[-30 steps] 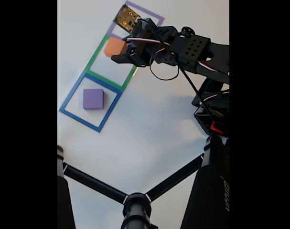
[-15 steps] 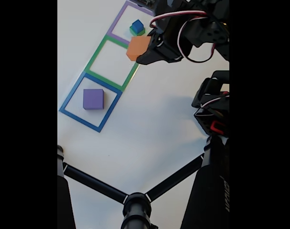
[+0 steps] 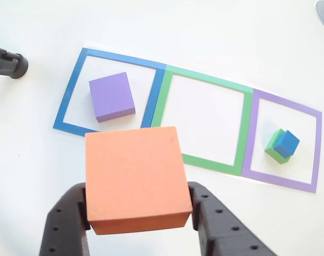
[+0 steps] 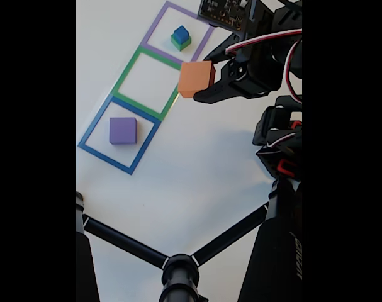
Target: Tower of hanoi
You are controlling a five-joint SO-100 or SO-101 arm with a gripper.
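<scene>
My gripper (image 3: pixel 137 213) (image 4: pixel 200 82) is shut on the orange block (image 3: pixel 134 178) (image 4: pixel 196 78) and holds it in the air, above the edge of the green square outline (image 3: pixel 205 121) (image 4: pixel 146 83). The purple block (image 3: pixel 111 96) (image 4: pixel 122 131) lies inside the blue square outline (image 3: pixel 109 95) (image 4: pixel 118 134). A small blue cube (image 3: pixel 286 144) (image 4: pixel 181 33) sits on the green block (image 3: pixel 274 149) (image 4: pixel 180 43) inside the purple square outline (image 3: pixel 283 141) (image 4: pixel 177 34). The green outline holds no block.
The white table (image 4: pixel 197 163) carries the three outlines in a row. Black tripod legs (image 4: pixel 146 251) cross the near part of the fixed view, and the arm's body (image 4: pixel 279 145) stands at the right. A black rod end (image 3: pixel 7 63) pokes in at the other view's left edge.
The gripper has lifted the orange block out of the green outline and carried it up and to the right. The blue cube and green block came into sight.
</scene>
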